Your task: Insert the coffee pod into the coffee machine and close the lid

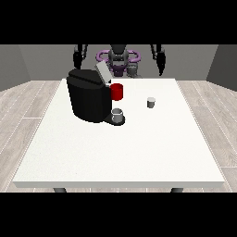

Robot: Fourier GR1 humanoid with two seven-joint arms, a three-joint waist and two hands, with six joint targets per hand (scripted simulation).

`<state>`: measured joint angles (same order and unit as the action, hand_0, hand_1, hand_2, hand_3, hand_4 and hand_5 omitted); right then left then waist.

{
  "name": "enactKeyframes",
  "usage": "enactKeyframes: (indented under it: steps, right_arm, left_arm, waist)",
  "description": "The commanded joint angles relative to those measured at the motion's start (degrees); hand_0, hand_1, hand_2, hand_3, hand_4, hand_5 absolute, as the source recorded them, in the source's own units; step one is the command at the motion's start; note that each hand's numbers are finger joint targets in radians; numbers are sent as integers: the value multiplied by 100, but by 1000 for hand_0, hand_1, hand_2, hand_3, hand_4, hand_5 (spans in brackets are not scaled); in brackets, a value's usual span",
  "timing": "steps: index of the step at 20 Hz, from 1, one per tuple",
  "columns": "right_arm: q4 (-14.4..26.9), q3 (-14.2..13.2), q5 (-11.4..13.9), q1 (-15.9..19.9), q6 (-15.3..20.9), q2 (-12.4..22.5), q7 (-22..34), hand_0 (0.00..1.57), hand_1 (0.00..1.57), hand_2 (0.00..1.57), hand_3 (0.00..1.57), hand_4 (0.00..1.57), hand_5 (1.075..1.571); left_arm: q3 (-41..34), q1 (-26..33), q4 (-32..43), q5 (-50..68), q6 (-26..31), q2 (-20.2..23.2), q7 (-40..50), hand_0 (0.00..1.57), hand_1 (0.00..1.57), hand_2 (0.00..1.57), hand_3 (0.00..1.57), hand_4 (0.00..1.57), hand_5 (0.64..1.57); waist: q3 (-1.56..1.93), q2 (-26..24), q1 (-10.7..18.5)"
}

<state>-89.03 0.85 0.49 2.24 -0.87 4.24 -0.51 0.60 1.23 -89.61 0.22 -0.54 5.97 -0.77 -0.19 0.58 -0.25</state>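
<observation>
A black coffee machine (89, 98) stands on the white table (120, 152) at the left of the middle, its grey lid (102, 73) tilted up and open. A small grey coffee pod (151, 102) sits on the table to the right of the machine. A grey cup (117, 115) rests on the machine's front base. The hand at the view's left (77, 60) and the hand at the view's right (160, 65) both hang behind the table's far edge, away from the pod and the machine. Neither hand holds anything.
A red pod holder juts from the machine's right side. The robot's torso (118, 60) is beyond the far edge. Wooden floor surrounds the table.
</observation>
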Motion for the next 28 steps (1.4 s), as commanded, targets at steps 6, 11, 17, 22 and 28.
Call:
enactKeyframes:
  steps: [6,11,17,22,28]
  right_arm:
    - [25,-73,-112,-488,-324,168,104,0,0,0,0,128,1571]
    - [-98,-419,-88,75,569,-280,-430,0,0,0,0,181,1571]
    - [-354,28,-156,58,508,-417,-637,0,0,0,0,158,1571]
    - [-499,204,-28,288,739,-420,-407,0,0,0,0,186,1571]
    - [-587,389,24,105,798,-418,-398,0,0,0,0,283,1571]
  left_arm:
    - [-340,-159,395,112,629,409,-1107,0,0,0,0,0,1571]
    - [-469,-1049,660,-358,461,966,-62,0,0,0,0,0,1571]
    - [-1225,-2081,1941,33,902,1591,-30,0,0,0,0,0,1571]
    - [-987,-2262,2902,-441,744,1366,-613,0,0,0,0,0,1571]
    - [-1167,-2771,3841,-660,737,1720,-568,0,0,0,0,0,1571]
  waist:
    - [17,-218,-227]
    - [20,91,-555]
    - [18,600,-1017]
    - [16,857,-942]
    - [16,998,-1090]
